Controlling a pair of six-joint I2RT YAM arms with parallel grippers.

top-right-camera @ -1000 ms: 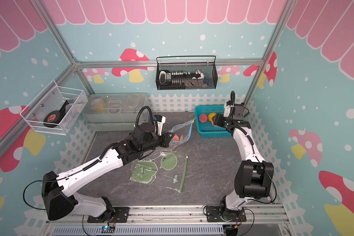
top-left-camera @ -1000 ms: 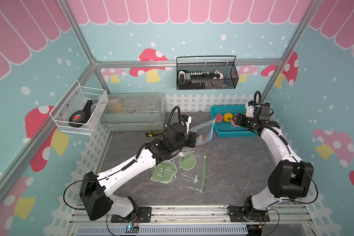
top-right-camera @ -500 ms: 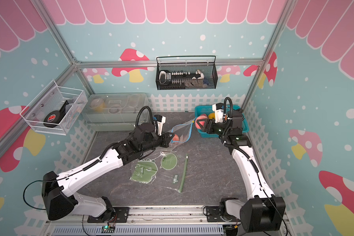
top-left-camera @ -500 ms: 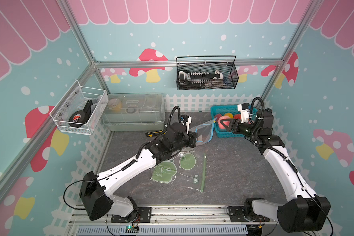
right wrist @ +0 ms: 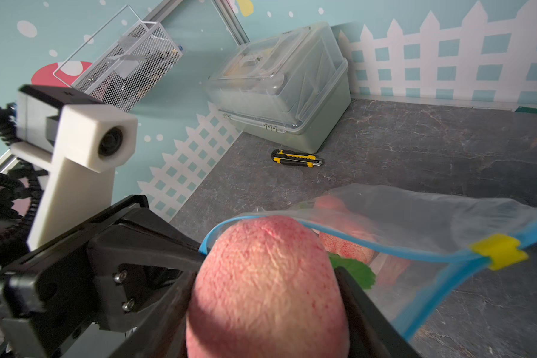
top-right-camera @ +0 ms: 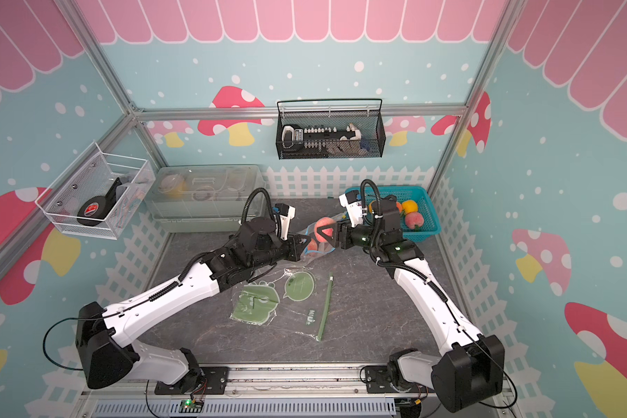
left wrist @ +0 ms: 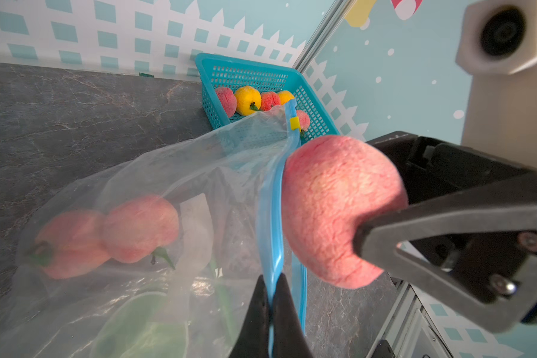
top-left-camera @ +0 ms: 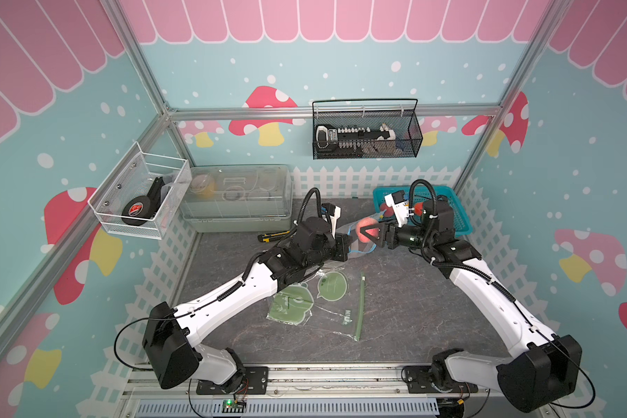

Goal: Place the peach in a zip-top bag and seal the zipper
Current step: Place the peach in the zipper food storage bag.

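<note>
My right gripper point(top-left-camera: 370, 233) clamps the peach point(left wrist: 332, 210) at the mouth of the zip-top bag point(left wrist: 155, 173). My left gripper point(left wrist: 272, 313) is pinched closed on its blue rim.

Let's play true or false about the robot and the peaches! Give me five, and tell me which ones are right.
1. The right gripper holds a peach. True.
2. The bag is empty. False: two peaches lie inside.
3. The left gripper pinches the bag's blue zipper strip. True.
4. The knife is in the basket. False: it lies on the table beside the clear box.
5. A yellow slider sits on the zipper strip. True.
</note>
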